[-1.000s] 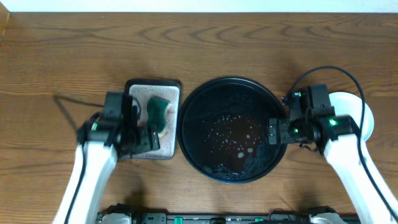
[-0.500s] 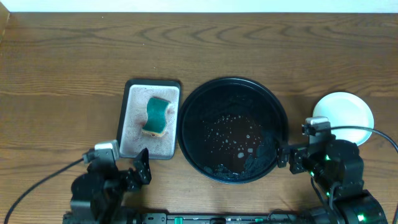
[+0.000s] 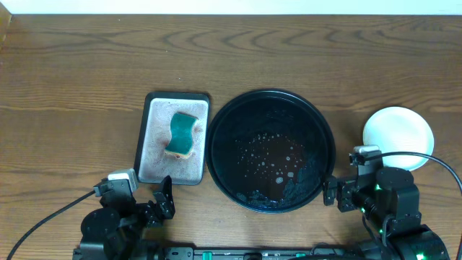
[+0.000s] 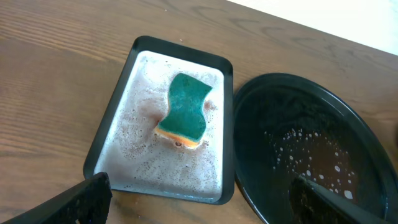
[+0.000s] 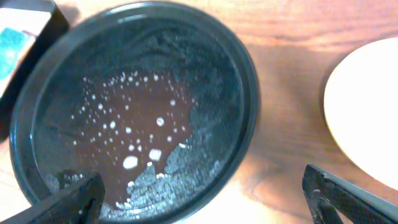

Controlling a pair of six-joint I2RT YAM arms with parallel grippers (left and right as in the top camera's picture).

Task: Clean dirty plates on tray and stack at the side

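Tray (image 3: 238, 119): black and round; no plate on it, only brownish water with white bubbles.
Plates (image 3: 398, 137): a pale stack right of the tray, well apart from it. The count cannot be told from above. The top face shows no red.
Sponge (image 3: 182, 133): green, on a small tray (image 3: 155, 155) just left of the tray.
Left gripper (image 4: 205, 202): near-left of the tray, fingers spread, holding nothing.
Right gripper (image 5: 214, 199): near-right of the tray, fingers spread, holding nothing.
Progress: seemingly finished; nothing left to wipe.
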